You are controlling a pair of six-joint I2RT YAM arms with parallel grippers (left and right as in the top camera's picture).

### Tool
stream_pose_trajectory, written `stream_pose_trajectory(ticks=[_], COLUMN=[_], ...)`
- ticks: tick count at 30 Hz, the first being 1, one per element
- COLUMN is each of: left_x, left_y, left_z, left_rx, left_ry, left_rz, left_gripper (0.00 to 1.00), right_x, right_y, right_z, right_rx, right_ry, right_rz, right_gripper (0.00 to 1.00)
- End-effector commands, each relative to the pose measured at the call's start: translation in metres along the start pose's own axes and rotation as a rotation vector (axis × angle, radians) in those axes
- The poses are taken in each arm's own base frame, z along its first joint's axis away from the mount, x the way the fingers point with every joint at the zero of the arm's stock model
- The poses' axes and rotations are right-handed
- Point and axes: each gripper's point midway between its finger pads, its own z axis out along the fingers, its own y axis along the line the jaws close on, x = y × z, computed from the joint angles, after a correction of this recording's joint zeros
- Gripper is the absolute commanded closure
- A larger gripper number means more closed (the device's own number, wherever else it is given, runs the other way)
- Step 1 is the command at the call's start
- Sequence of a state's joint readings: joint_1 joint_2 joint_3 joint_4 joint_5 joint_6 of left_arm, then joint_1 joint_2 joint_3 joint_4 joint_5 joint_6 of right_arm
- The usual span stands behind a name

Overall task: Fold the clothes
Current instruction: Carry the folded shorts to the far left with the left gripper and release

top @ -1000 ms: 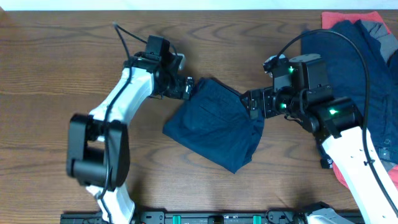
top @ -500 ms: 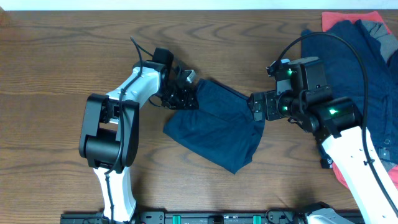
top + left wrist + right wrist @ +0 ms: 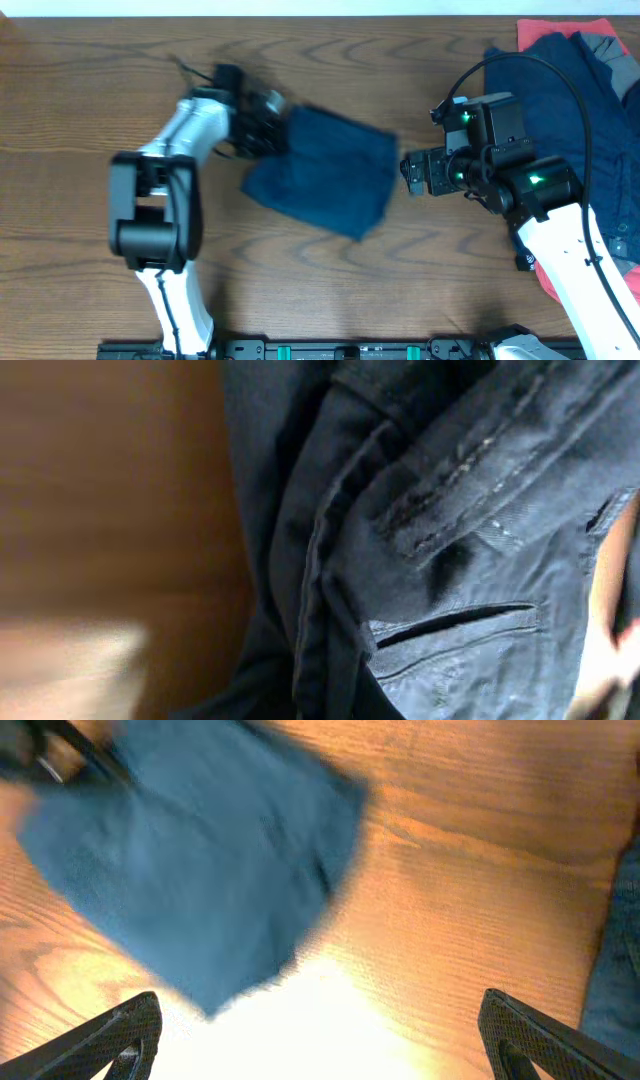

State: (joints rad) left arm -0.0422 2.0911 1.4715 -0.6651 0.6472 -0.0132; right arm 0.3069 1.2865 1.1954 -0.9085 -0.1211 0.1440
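The garment [image 3: 320, 170] has slid away from the pile [image 3: 590, 90], dragged by the left gripper [image 3: 265, 128], and it now lies clear of the right gripper [image 3: 410, 173], which a second ago was open by its near edge. The right gripper is open: in its wrist view both fingers [image 3: 125, 1030] stand wide at the lower corners with bare table [image 3: 450, 870] between them and the cloth ahead, untouched. It has hardly shifted, sitting between the garment and the pile.

The left gripper is at the garment's edge farthest from the pile. Its wrist view is filled with bunched navy cloth and a pocket slit, and its fingers do not show there. Since the cloth followed it, I judge it is clamped on that edge. The garment is blurred, so it looks to be sliding at this instant.

For the task, this reads as one piece folded and being pulled aside to make room. The pile, with navy, coral-red [image 3: 560, 30] and grey [image 3: 600, 45] cloth, is not yet folded, and the free right gripper sits nearest to it
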Motion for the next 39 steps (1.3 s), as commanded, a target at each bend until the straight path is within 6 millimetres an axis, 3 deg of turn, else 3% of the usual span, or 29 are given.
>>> stream_pose_trajectory(ticks=[1, 6, 11, 14, 19, 22, 28, 29, 30, 31, 39], left_x=[-0.06, -0.085, -0.073, -0.057, -0.028, -0.021, -0.002, 0.0, 0.004, 0.009, 0.038], left_y=[0.055, 0.14, 0.224, 0.253, 0.29, 0.294, 0.283, 0.282, 0.28, 0.278, 0.26], left_z=[-0.083, -0.163, -0.232, -0.256, -0.273, -0.274, -0.253, -0.251, -0.249, -0.245, -0.234], left_rx=[-0.102, -0.143, -0.228, -0.244, -0.322, -0.325, -0.3, -0.297, -0.292, -0.288, -0.238], left_ry=[-0.252, -0.483, -0.663, -0.71, -0.724, -0.715, -0.607, -0.594, -0.577, -0.553, -0.435], left_rz=[-0.16, -0.34, -0.51, -0.591, -0.692, -0.715, -0.775, -0.784, -0.795, -0.81, -0.945], left_gripper=[0.94, 0.94, 0.94, 0.94, 0.94, 0.94, 0.94, 0.68, 0.07, 0.02, 0.02], right_x=[-0.001, 0.001, 0.001, 0.001, 0.001, 0.002, 0.002, 0.002, 0.002, 0.002, 0.003], right_y=[-0.009, -0.011, -0.012, -0.012, -0.015, -0.015, -0.015, -0.015, -0.015, -0.015, -0.015], right_z=[-0.003, -0.003, -0.003, -0.003, -0.003, -0.003, -0.003, -0.003, -0.003, -0.003, -0.003], right_rx=[0.039, 0.051, 0.054, 0.055, 0.069, 0.07, 0.073, 0.073, 0.073, 0.073, 0.073], right_ry=[-0.003, 0.004, 0.004, 0.004, 0.004, 0.006, 0.005, 0.005, 0.005, 0.006, 0.01], right_rz=[-0.001, 0.0, 0.0, 0.0, 0.0, 0.001, 0.001, 0.001, 0.001, 0.001, 0.001], right_gripper=[0.01, 0.01, 0.01, 0.01, 0.01, 0.01, 0.01, 0.01, 0.01, 0.01, 0.01])
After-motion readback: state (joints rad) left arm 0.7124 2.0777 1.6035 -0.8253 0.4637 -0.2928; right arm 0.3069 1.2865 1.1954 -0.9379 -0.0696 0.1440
